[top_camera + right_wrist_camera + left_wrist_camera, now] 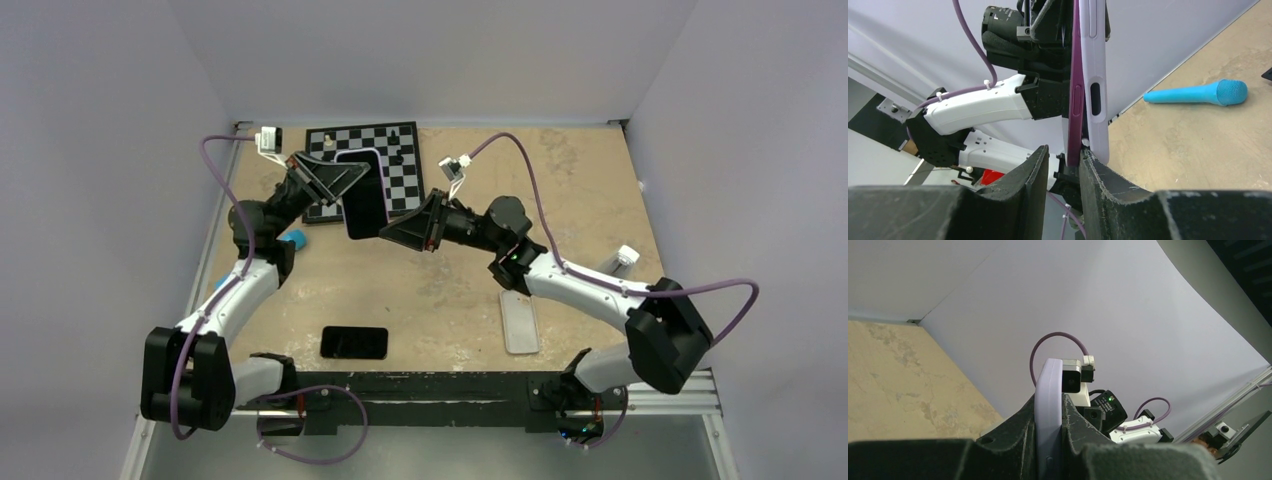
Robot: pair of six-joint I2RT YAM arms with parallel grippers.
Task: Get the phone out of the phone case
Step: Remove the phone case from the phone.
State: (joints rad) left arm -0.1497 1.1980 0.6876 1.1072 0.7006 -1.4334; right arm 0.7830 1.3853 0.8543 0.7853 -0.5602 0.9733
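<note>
Cased phone held aloft over the bench [570, 180].
Top view: the phone [362, 200] is seen between left gripper [338, 182] and right gripper [410, 228], above the chessboard [400, 165]. Left wrist: the lilac case [1048, 405] is clamped in the left gripper. Right wrist: the right gripper is narrowly parted, the phone's edge lying against one finger; a blue microphone [1198, 93] is seen on the bench.

We saw a smooth, matt plastic case [1098, 50] between rough-edged matt black fingers [1108, 192], its phone [364, 200] glossy.
</note>
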